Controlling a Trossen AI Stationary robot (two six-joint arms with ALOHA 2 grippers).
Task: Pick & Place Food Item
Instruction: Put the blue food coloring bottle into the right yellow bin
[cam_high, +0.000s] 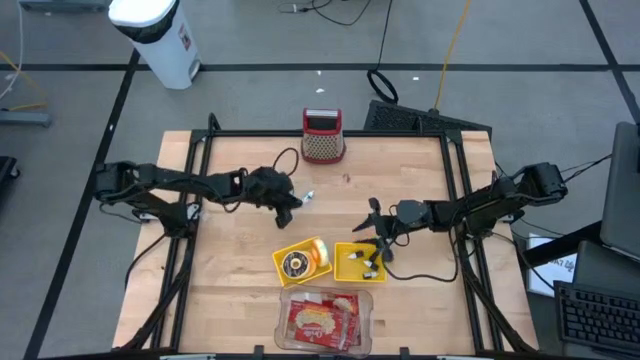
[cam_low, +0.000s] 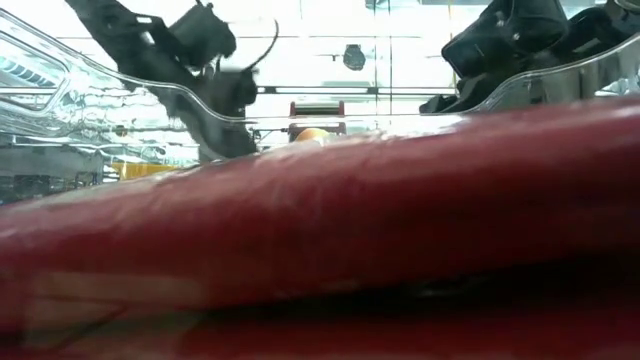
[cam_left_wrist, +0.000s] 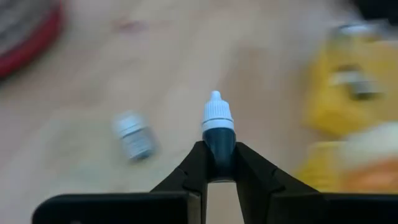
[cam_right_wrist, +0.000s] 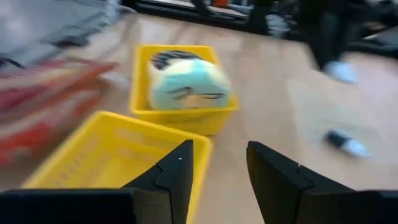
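At the near table edge (cam_high: 230, 300), a clear tray (cam_high: 325, 320) of red packets is seen, so close to the low camera that that view is almost filled by it. Just beyond, two yellow bins are set side by side: the left bin (cam_high: 303, 260) holds a round item, the right bin (cam_high: 360, 262) a few small pieces.

Past the bins, over mid-table, the left tool (cam_left_wrist: 219, 163) is pinching a small dropper bottle (cam_left_wrist: 218, 124) by its dark body; the white ribbed cap and pointed tip project beyond the fingertips. In the high view the bottle (cam_high: 306, 197) is carried clear of the wood, up-left of the bins. A second small bottle (cam_left_wrist: 132, 135) is noted lying loose on the table, blurred.

The right tool (cam_right_wrist: 217, 163) is seen beside the right bin with its fingers spread and nothing between them; it is moving.

Step in hand, as judged: carrying the bottle to a bin. The grip is narrow and low on the body, so the wrist should be kept steady to avoid the bottle pivoting. Release is best made low over the bin, with the right tool given clearance. Which bin is intended cannot be told.

At the far edge, a red mesh cup (cam_high: 322, 135) is set.
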